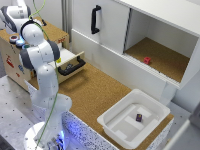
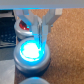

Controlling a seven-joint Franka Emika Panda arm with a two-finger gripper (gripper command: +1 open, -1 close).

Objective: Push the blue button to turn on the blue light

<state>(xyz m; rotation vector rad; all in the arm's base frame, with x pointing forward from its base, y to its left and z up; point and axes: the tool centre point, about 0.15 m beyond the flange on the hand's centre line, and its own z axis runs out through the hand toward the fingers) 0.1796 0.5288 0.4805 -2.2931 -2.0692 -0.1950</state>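
Note:
In the wrist view the blue button (image 2: 30, 52) has a pale rim and glows bright blue. My gripper (image 2: 40, 38) is shut, its fingertips together and touching the far edge of the button's cap. In the exterior view the gripper (image 1: 16, 39) reaches down onto the wooden button box (image 1: 12, 60) at the exterior view's left. There the arm hides most of the button, and only a bluish glow shows at the fingertips.
A red-capped button (image 2: 22, 26) sits just beyond the blue one, and another round button (image 2: 33, 80) sits on its near side. An open drawer with a black handle (image 1: 71, 66), a white tray (image 1: 114, 122) holding a dark block (image 1: 139, 117), and an open cabinet with a red cube (image 1: 147, 60) are in view.

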